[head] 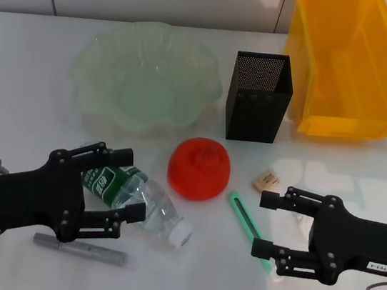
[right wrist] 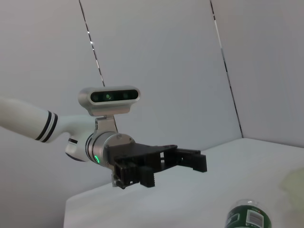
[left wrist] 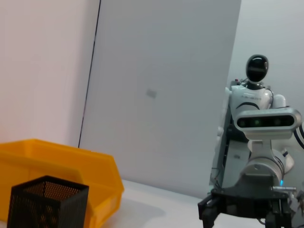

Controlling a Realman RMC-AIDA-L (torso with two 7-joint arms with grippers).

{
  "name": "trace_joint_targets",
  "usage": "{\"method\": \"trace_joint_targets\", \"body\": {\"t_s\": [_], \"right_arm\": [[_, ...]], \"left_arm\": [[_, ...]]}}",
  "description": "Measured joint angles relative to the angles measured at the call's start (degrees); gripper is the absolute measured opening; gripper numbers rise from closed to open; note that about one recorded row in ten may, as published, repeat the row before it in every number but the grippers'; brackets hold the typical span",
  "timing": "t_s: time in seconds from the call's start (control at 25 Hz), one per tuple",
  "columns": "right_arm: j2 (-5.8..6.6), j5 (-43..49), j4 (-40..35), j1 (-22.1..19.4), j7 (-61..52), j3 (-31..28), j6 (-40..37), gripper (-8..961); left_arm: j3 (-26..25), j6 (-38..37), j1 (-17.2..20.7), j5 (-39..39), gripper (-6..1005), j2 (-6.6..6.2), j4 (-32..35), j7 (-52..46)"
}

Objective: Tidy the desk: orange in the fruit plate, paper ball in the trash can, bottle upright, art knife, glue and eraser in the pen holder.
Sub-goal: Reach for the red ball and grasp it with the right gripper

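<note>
A clear bottle [head: 144,201] with a green label and white cap lies on its side at the front left; its end also shows in the right wrist view [right wrist: 249,217]. My left gripper [head: 127,185] is open, its fingers either side of the label end. An orange [head: 200,167] sits mid-table. A green art knife [head: 245,226] lies partly under my open right gripper [head: 263,223]. Something white, perhaps the paper ball [head: 294,220], shows between its fingers. A tan eraser [head: 265,180] lies beyond it. A grey glue stick [head: 79,249] lies at the front left.
A pale green fruit plate [head: 97,59] stands at the back left. A black mesh pen holder [head: 257,100] stands at the back centre, with a yellow bin [head: 351,73] to its right. The left wrist view shows the bin [left wrist: 61,164], the holder [left wrist: 47,202] and my right gripper [left wrist: 247,209].
</note>
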State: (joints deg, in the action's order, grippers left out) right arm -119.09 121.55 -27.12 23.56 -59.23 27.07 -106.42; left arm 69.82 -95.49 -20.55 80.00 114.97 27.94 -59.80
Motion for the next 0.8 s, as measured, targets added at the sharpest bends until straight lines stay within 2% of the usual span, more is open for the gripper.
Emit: {"method": "trace_joint_targets", "body": {"t_s": [0.16, 0.36, 0.52, 0.6, 0.68, 0.72, 0.76, 0.8], "right_arm": [[0.06, 0.0, -0.4, -1.1, 0.1, -0.9, 0.0, 759], [-0.02, -0.2, -0.5, -2.6, 2.7, -6.0, 0.0, 756], [0.21, -0.2, -0.7, -3.7, 2.9, -6.1, -0.2, 754], [0.28, -0.8, -0.8, -4.2, 2.9, -6.2, 0.4, 753], [-0.06, -3.7, -0.3, -4.3, 3.0, -6.3, 4.1, 752], [-0.06, -3.7, -0.3, -4.3, 3.0, -6.3, 4.1, 752], [-0.27, -6.0, 1.4, -3.6, 3.3, -6.2, 7.9, 751], [-0.27, -6.0, 1.4, -3.6, 3.3, -6.2, 7.9, 750]], "left_arm": [[-1.2, 0.5, -0.3, 0.0, 849, 0.75, 0.5, 0.3], [-1.3, 0.7, -0.9, 0.1, 846, 1.38, 0.9, 0.3], [-1.0, 1.3, -1.6, 0.1, 845, 2.17, 1.0, 0.5], [-0.1, 3.4, -3.5, 0.9, 844, 3.07, 1.1, 0.7], [-0.1, 3.4, -3.5, 0.9, 843, 3.07, 1.1, 0.7], [0.1, 4.0, -5.4, 2.1, 842, 3.54, 1.1, 0.7], [0.1, 3.9, -5.5, 2.2, 842, 3.55, 1.0, 0.7], [0.1, 3.7, -5.5, 2.2, 841, 3.57, 1.0, 0.7]]}}
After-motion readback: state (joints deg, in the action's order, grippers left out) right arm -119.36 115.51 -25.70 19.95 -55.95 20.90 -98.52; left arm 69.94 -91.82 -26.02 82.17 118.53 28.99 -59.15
